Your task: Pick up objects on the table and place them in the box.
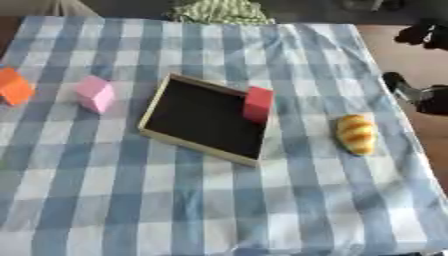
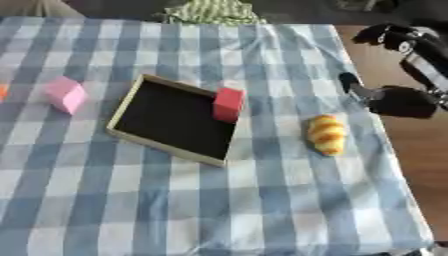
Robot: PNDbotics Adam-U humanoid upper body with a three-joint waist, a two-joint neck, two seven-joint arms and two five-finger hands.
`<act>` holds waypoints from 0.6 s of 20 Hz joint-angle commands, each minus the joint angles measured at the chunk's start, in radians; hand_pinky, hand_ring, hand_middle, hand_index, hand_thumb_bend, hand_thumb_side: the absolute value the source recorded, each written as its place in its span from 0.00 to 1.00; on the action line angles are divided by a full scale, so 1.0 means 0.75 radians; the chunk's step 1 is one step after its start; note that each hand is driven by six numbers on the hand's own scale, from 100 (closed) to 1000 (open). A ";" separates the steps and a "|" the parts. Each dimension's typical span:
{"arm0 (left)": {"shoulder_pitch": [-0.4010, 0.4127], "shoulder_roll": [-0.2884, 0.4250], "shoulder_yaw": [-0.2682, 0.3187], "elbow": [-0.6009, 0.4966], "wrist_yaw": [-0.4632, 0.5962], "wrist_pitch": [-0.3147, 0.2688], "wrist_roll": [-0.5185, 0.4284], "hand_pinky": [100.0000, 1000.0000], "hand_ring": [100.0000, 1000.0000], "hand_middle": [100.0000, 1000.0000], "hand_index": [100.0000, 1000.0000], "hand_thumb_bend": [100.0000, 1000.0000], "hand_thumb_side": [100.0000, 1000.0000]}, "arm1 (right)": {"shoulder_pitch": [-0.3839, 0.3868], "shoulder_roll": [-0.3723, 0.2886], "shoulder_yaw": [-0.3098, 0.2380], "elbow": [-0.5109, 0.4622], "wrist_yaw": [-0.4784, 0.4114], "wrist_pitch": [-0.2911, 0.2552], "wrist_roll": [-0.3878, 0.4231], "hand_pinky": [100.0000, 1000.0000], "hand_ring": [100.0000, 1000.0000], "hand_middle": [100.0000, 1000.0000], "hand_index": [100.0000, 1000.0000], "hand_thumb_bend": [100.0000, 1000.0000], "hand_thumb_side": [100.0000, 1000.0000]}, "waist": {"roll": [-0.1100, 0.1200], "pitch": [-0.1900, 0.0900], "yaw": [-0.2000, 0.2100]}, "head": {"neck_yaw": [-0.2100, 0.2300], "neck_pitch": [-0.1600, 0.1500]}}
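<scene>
1. Left eye view: a table under a blue-and-white checked cloth fills the frame. Near its middle lies a shallow box with a light wooden rim and a dark floor, turned askew to the cloth's squares.
2. Left eye view: a red block stands at the box's right corner — whether it sits inside or on the rim cannot be told. A pink block lies on the cloth just left of the box, and an orange block lies farther left at the picture's edge.
3. Left eye view: a croissant lies on the cloth to the right of the box, well apart from it.
4. Right eye view: the right hand shows as dark shapes off the table's right edge, near the croissant's side but apart from it. It is open — it holds nothing that can be seen.
5. Right eye view: a green-and-white striped cloth lies bunched at the table's far edge.
</scene>
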 commanded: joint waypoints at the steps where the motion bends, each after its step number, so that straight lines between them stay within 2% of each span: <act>1: -0.002 0.025 0.015 -0.020 -0.003 0.003 0.002 0.86 0.84 0.82 0.93 0.40 0.57 | 0.004 -0.019 -0.012 -0.022 0.010 -0.006 0.020 0.86 0.86 0.86 0.87 0.16 0.55 | 0.019 -0.033 -0.001 | 0.020 0.006; 7: -0.005 0.023 0.014 -0.020 -0.002 0.004 0.000 0.86 0.84 0.82 0.92 0.39 0.57 | 0.026 -0.010 0.005 -0.022 0.033 -0.007 0.072 0.86 0.86 0.84 0.86 0.19 0.51 | 0.017 -0.027 0.004 | 0.035 0.006; 11: -0.006 0.022 0.012 -0.020 -0.001 0.003 -0.003 0.86 0.84 0.81 0.92 0.39 0.58 | 0.039 -0.009 0.024 -0.022 0.054 -0.014 0.118 0.86 0.86 0.81 0.84 0.26 0.35 | 0.015 -0.023 0.008 | 0.023 0.006; 12: -0.006 0.021 0.011 -0.020 -0.001 0.004 -0.004 0.86 0.84 0.81 0.92 0.39 0.58 | 0.041 -0.009 0.030 -0.022 0.059 -0.014 0.131 0.85 0.86 0.81 0.83 0.31 0.26 | 0.015 -0.023 0.008 | 0.021 0.006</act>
